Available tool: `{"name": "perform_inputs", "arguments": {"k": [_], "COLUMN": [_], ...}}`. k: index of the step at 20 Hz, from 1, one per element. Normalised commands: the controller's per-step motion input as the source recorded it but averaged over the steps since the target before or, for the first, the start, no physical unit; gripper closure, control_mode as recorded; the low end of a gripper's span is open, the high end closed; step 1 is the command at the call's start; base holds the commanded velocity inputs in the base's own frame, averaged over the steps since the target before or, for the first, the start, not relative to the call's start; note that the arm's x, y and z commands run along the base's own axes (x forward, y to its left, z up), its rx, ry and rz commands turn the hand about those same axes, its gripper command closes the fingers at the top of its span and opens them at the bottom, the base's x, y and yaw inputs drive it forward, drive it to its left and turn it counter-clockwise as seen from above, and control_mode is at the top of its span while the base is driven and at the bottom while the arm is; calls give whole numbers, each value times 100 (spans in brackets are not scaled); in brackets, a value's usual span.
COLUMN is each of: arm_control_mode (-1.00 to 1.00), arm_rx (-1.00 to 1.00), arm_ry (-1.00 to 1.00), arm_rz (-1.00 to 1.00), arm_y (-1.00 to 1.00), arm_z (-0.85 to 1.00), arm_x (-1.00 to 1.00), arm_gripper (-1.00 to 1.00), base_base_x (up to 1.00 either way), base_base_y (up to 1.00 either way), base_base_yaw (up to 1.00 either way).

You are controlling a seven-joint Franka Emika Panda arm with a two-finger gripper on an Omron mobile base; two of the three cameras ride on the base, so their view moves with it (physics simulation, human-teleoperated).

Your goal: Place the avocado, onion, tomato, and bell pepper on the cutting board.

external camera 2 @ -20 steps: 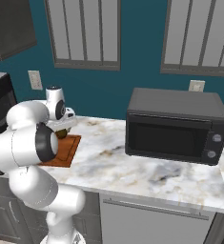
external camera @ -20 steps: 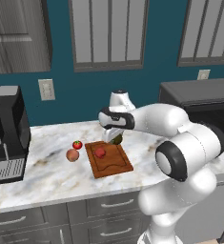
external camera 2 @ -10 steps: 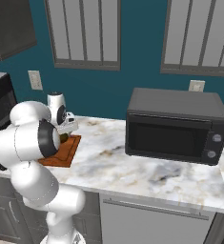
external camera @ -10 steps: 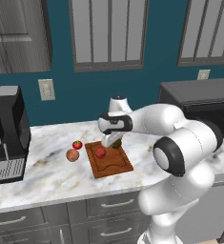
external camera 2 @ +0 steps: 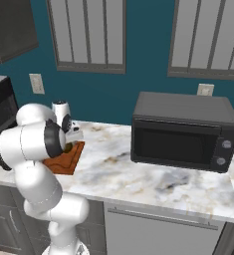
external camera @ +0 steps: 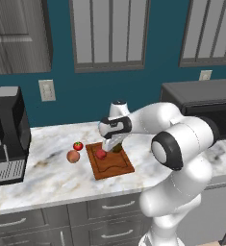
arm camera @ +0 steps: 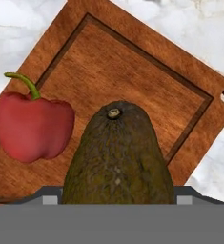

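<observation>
avocado (arm camera: pixel 118 152) fills lower centre, between open jaws over cutting board (arm camera: pixel 132 71), bell pepper (arm camera: pixel 33 125) at left; firm, smooth, grip the wide belly.

Teal wall (external camera: pixel 162 43) behind a white-and-grey marble counter (external camera: pixel 52 178). Two grey louvred windows (external camera: pixel 108 33) above it. White wall outlet (external camera: pixel 47 90) at left, another (external camera 2: pixel 205 89) beside the black microwave (external camera 2: pixel 184 130). Coffee machine (external camera: pixel 4 134) at counter's left end. Grey drawers (external camera: pixel 105 206) with bar handles below; grey upper cabinet (external camera: pixel 18 36) top left.
</observation>
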Motion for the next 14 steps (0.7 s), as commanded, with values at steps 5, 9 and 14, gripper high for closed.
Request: {"name": "perform_inputs", "arguments": {"k": [5,9,14], "arm_control_mode": [-100,-100,-100], "arm_rx": [0,0,0], "arm_ry": [0,0,0], "arm_rz": [0,0,0], "arm_y": [-1,0,0], "arm_z": [-17,-18,-19], "arm_x": [9,15,19], "arm_gripper": [100,100,100], "base_base_x": [0,0,0], "base_base_y": [0,0,0], "base_base_yaw": [0,0,0]}}
